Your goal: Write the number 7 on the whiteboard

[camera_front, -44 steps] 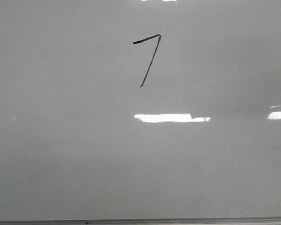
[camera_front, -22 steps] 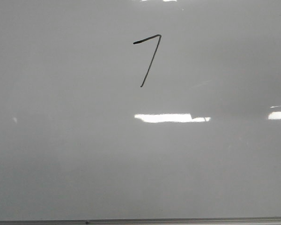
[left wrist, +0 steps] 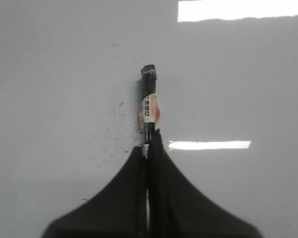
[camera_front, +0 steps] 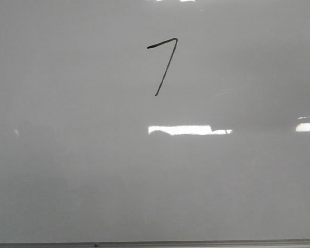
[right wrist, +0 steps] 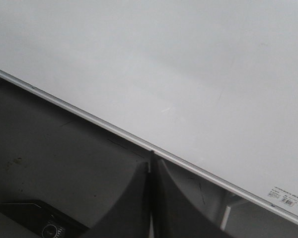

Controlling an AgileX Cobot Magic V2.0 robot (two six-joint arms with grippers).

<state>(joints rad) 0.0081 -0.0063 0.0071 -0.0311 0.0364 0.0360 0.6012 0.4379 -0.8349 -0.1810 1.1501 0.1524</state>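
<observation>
Whiteboard (camera_front: 67, 155) bearing finished number 7 (camera_front: 163, 64), unchanged from the previous second, so writing judged complete; left gripper (left wrist: 149, 144) clamped on marker (left wrist: 148, 104) projecting beyond its fingertips; right gripper (right wrist: 150, 171) closed empty, board edge just beyond its fingertips.

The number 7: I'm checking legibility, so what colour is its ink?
Black, thin strokes on the pale whiteboard. The number 7 shows best in the front view.

Whiteboard (camera_front: 67, 170) face open all round number 7 (camera_front: 163, 64); only marker (left wrist: 148, 111) in left claw (left wrist: 148, 148) juts forward.
</observation>
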